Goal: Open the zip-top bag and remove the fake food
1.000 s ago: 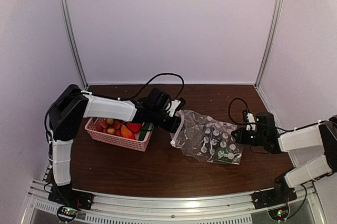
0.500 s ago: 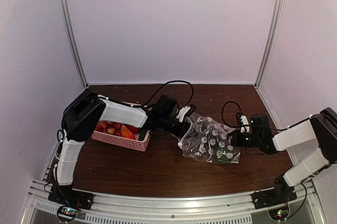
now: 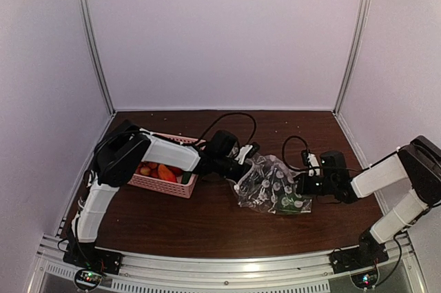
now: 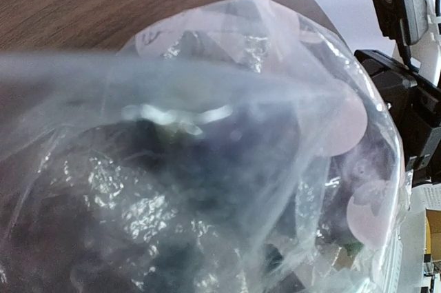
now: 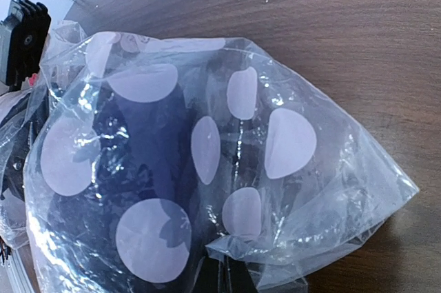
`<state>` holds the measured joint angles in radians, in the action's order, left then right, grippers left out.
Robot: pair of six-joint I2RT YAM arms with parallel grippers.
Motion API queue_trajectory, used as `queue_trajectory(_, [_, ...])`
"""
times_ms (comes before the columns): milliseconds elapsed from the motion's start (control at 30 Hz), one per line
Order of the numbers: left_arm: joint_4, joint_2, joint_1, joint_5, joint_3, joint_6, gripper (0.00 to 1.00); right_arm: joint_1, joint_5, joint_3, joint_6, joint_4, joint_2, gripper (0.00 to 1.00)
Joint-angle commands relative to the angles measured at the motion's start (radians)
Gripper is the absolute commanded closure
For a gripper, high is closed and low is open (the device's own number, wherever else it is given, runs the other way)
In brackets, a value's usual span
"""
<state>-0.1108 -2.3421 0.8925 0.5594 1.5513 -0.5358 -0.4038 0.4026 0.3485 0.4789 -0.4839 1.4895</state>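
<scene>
clear zip-top bag (image 3: pixel 269 184) pinched by right pincer (image 3: pixel 302 187) (left pincer (image 3: pixel 242 172) state unclear).

The left arm has swung right, away from the basket (image 3: pixel 167 184), and its end effector (image 3: pixel 242 169) now pushes into the left end of the bag (image 3: pixel 272 186). The right end effector (image 3: pixel 302 184) has slid left, bunching the bag shorter between them.
</scene>
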Motion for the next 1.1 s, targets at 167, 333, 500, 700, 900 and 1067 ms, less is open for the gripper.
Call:
queue_trajectory(167, [-0.182,-0.004,0.033,0.140,0.004,-0.039,0.51,-0.059,-0.064,0.040,0.008,-0.007,0.029,1.00])
queue_trajectory(333, [-0.266,0.006,0.038,0.178,-0.022,-0.074,0.41,-0.103,-0.101,0.066,-0.003,0.017,0.037,1.00])
queue_trajectory(500, [-0.269,0.004,0.039,0.144,-0.031,-0.097,0.32,-0.145,-0.115,0.091,-0.012,0.021,0.043,1.00])
queue_trajectory(700, [-0.204,-0.022,0.040,0.116,-0.010,-0.082,0.19,-0.207,-0.111,0.137,-0.029,0.017,0.049,1.00])
queue_trajectory(900, [-0.218,-0.042,0.052,0.134,0.001,-0.080,0.15,-0.260,-0.089,0.199,-0.019,-0.015,0.089,1.00])
queue_trajectory(1067, [-0.241,-0.036,0.052,0.138,-0.012,-0.086,0.19,-0.285,-0.064,0.230,-0.014,-0.031,0.099,1.00])
